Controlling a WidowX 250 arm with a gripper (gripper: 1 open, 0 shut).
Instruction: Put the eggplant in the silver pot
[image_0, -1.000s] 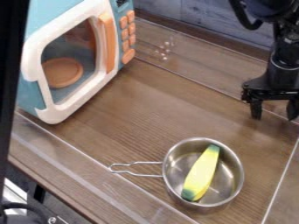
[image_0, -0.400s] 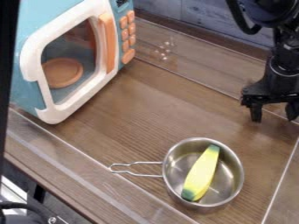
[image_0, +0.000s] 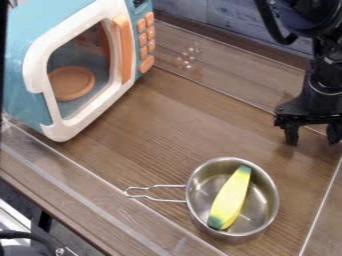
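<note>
The silver pot (image_0: 233, 195) sits near the front of the wooden table, its wire loop handle (image_0: 155, 191) pointing left. A yellow elongated toy (image_0: 231, 196) lies inside it. My gripper (image_0: 310, 133) hangs at the right edge of the view, pointing down at the tabletop behind and to the right of the pot. It is open, its two black fingers (image_0: 290, 130) spread wide with nothing visible between them. The eggplant is out of view.
A teal-and-white toy microwave (image_0: 83, 66) stands at the back left with its door facing the table's middle. A clear wall (image_0: 187, 55) runs along the table's far edge, and a pale rim (image_0: 326, 215) borders the right side.
</note>
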